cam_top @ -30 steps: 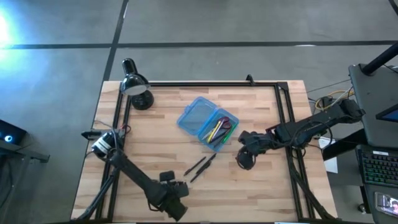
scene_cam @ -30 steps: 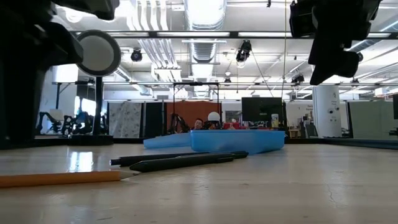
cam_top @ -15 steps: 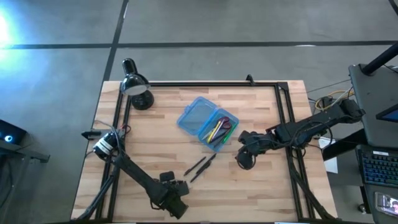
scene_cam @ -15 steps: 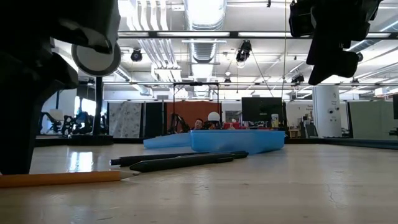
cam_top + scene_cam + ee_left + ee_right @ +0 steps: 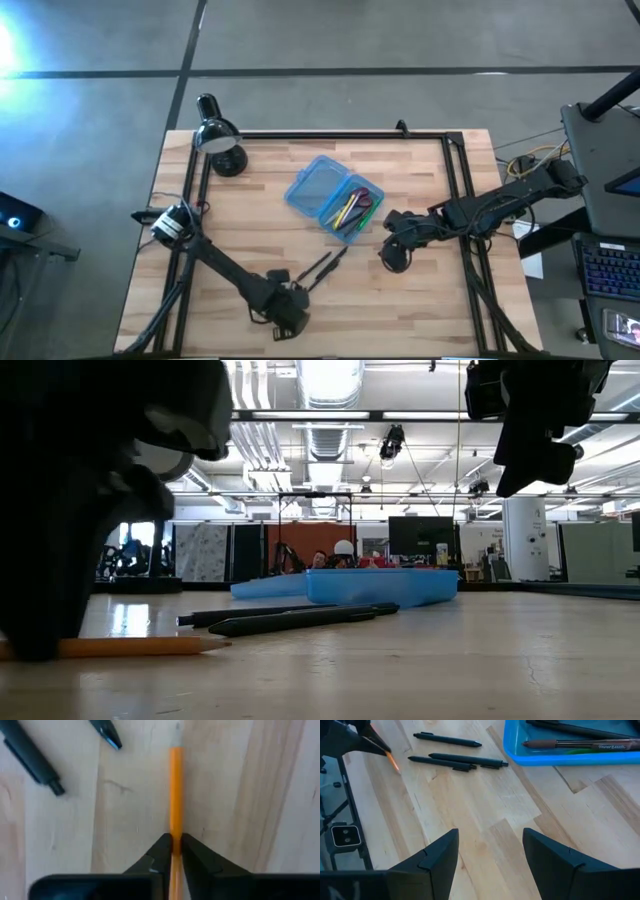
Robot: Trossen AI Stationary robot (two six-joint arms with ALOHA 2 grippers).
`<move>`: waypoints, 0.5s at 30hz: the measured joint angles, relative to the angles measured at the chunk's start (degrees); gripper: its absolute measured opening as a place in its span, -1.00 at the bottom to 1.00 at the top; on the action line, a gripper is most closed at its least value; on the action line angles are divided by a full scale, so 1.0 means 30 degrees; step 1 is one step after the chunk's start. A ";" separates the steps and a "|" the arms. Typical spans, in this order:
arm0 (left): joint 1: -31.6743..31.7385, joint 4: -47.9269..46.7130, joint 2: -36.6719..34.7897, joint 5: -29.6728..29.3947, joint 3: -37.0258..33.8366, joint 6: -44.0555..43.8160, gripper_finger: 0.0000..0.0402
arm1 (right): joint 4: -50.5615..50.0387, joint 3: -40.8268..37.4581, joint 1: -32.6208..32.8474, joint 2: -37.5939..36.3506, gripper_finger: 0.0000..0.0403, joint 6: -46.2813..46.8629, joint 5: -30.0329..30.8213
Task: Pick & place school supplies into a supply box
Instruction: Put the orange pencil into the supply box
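While pinching pencil [image 5: 175, 790], left gripper [image 5: 172, 851] reaches table top.

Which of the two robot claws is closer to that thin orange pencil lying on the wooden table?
The left gripper: its fingers are pinched on the thin orange pencil near the table's front edge. The right gripper hangs open, farther off beside the translucent blue plastic box.

Bright ceiling lights [image 5: 322, 380] glare overhead, reflecting softly off the table [image 5: 450, 660].
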 joint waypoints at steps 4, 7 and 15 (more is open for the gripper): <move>0.0639 0.1234 0.0029 -0.0208 -0.0011 0.0913 -0.96 | -0.0048 0.0043 0.0570 -0.0473 0.04 0.0034 0.1300; 0.1118 0.2003 0.0029 -0.0617 0.0109 0.1693 -0.97 | -0.0172 0.0147 0.1252 -0.1358 0.04 0.0563 0.3374; 0.2613 0.4301 0.0215 -0.2327 0.0857 0.4196 -0.99 | -0.3778 0.0020 0.1709 -0.2844 0.04 0.2372 0.4491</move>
